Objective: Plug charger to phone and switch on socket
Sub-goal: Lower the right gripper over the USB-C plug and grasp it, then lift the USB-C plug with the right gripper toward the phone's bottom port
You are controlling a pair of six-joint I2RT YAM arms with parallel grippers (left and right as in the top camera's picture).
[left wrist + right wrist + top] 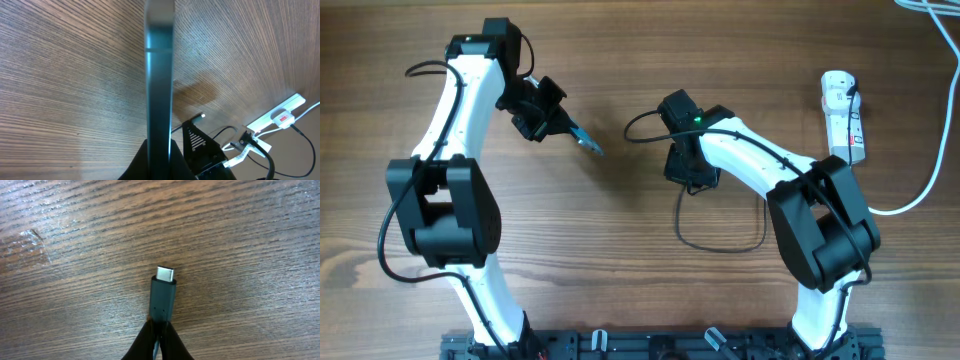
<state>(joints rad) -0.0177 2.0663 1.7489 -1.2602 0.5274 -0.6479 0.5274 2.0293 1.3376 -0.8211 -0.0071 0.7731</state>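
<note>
Over the left half of the bench point(620, 60), the left claw point(563, 127) was clamped on the phone point(586, 141), gripping one end so that the rest stuck out toward the middle; from the left wrist the phone showed edge-on, a thin dark strip running up the view from between the fingers, with its shadow on the wood beyond.

Just right of centre, well apart from the phone, the right claw point(687, 180) was closed on the charger point(720, 243); in the right wrist view its black connector jutted out past the fingertips with the small metal tip bare, above the wood grain (whether it touched the bench I could not tell); behind the claw the cable trailed down into a loose loop lying on the bench beside the right arm.

Near the far right edge lay the socket point(843, 117), lengthwise and untouched by either claw; a white lead point(930, 185) curved past it on the right.
</note>
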